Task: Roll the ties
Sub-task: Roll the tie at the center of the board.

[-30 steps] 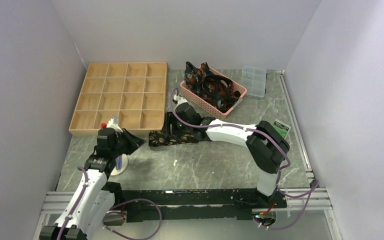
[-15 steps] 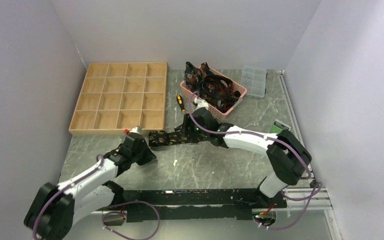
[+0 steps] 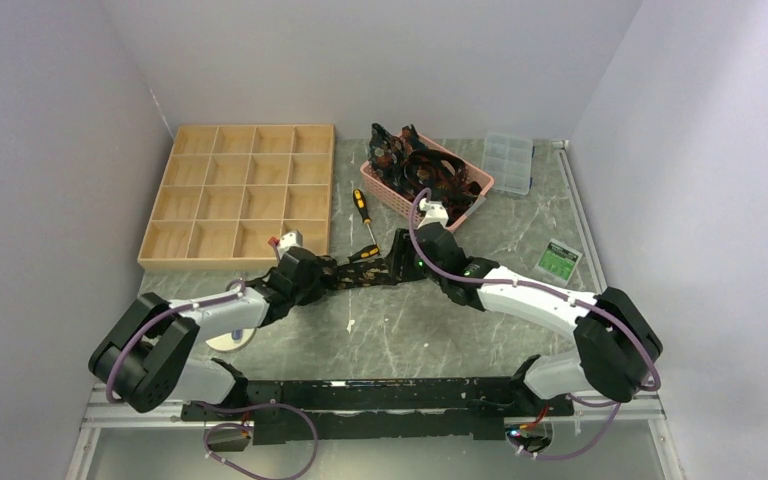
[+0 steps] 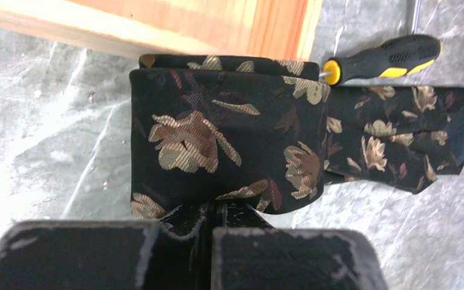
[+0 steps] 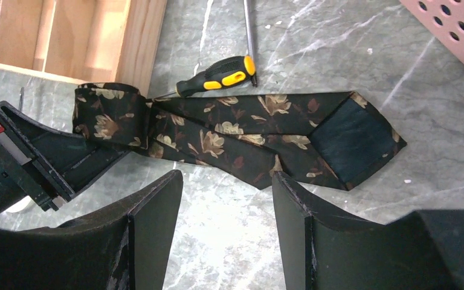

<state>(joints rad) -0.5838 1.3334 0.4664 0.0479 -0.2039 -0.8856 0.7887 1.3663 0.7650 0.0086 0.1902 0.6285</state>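
On the grey table (image 3: 410,330), just in front of the near-right corner of the wooden tray (image 3: 240,195), one tie (image 5: 241,130) lies across btwn the two arms. Its left end is wound into a short roll (image 4: 226,154). The rest lies flat, and the wide pointed end is turned over, showing black lining.

The left gripper (image 4: 209,212) has its fingers pressed nearly together at the roll's near edge. It looks clamped on the fabric, though the contact itself is dark and hard to read. The right gripper (image 5: 226,179) hangs over the flat part with its fingers spread wide and nothing btwn them.

A yellow-and-black screwdriver (image 5: 217,75) lies just behind the tie, handle end right by the roll. Further back-right, a pink basket (image 3: 465,205) holds more ties (image 3: 422,172) in a heap. A clear plastic box (image 3: 508,162) sits beside it, and a green card (image 3: 560,260) lies near the right rail.
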